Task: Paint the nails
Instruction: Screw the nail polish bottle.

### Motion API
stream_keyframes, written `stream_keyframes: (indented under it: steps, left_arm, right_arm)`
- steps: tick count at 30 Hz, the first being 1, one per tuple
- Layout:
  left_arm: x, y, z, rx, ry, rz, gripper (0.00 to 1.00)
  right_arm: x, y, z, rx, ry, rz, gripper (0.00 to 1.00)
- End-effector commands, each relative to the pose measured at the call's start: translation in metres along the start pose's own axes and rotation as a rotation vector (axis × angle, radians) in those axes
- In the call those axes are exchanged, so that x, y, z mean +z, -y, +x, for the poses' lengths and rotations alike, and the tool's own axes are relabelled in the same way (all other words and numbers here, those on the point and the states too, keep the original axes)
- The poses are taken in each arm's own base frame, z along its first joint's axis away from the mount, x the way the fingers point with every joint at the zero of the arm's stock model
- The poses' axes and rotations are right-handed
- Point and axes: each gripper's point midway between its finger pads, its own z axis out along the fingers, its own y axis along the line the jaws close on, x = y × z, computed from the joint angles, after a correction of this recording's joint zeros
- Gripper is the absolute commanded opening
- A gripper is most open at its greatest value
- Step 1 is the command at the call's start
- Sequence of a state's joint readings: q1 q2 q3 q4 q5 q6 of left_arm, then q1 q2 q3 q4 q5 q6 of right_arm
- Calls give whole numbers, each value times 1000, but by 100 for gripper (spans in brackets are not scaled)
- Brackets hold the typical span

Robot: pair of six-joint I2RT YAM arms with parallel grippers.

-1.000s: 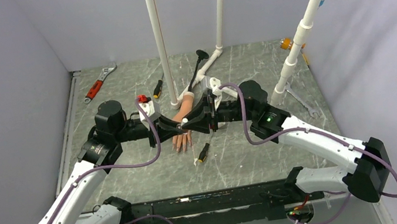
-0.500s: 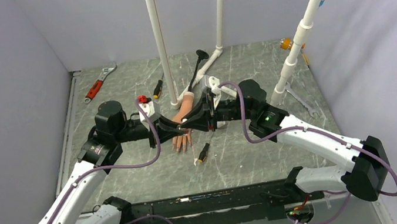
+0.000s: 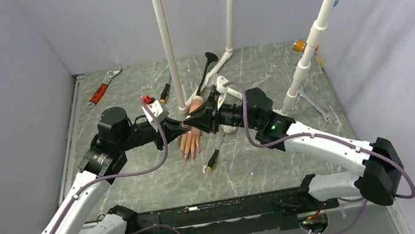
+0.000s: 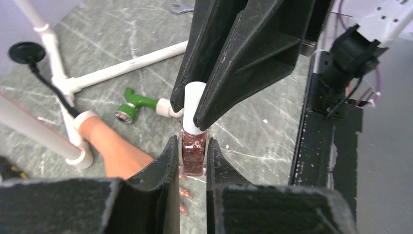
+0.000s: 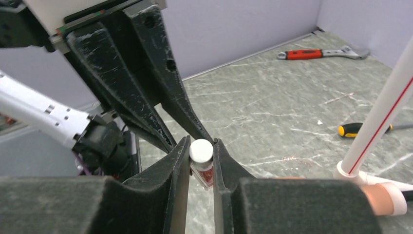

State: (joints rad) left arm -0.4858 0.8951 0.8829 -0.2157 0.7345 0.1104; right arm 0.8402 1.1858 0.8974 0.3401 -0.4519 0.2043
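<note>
Nails (image 3: 188, 154) just beneath the meeting fingers (image 3: 198, 118)

Hidden or too small
Cannot make out the nails (image 3: 188, 154) from above, nor the bottle (image 5: 205, 174) bottom inside the right gripper (image 5: 201, 157).

Grey marbled table (image 3: 140, 183) with mannequin hand (image 3: 191, 139), red-handled wrench (image 3: 103, 89), yellow-black screwdriver (image 3: 212, 160), silver spanner (image 3: 317, 108).
</note>
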Motion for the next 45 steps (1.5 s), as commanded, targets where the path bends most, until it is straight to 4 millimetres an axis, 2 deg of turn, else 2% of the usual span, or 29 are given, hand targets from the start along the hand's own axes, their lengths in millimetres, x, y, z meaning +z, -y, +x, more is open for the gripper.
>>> stream_keyframes:
  steps: [1,15,16,19,20,21,23,28,32,39,45]
  left_arm:
    - [-14,-46,-22,63,52,-271,0]
    - [-17,-58,-17,53,24,-339,0]
    - [-17,-58,-17,52,23,-338,0]
    - [-17,-56,-17,54,23,-328,0]
    - [-17,-55,-18,55,26,-325,0]
    - [-17,-54,-18,56,27,-321,0]
    - [-17,-54,-19,59,32,-320,0]
    - [-17,-54,-19,58,27,-315,0]
    - [-15,-50,-19,63,29,-290,0]
    - [-5,9,-28,108,94,58,0]
    - [-5,27,-29,117,108,171,0]
  right_arm:
    - [13,-12,-10,69,32,31,0]
    - [31,0,-8,139,1,206,0]
    - [30,0,-9,143,1,210,6]
    - [24,0,-19,134,22,225,51]
    - [22,-2,-24,128,34,222,61]
    - [19,-2,-28,120,42,221,68]
    - [13,-4,-36,102,55,217,73]
    - [-4,-5,-53,64,89,186,77]
    - [-19,-6,-55,24,102,120,77]
    - [-29,-29,-51,-92,85,-71,73]
    - [-35,-40,-50,-163,60,-160,67]
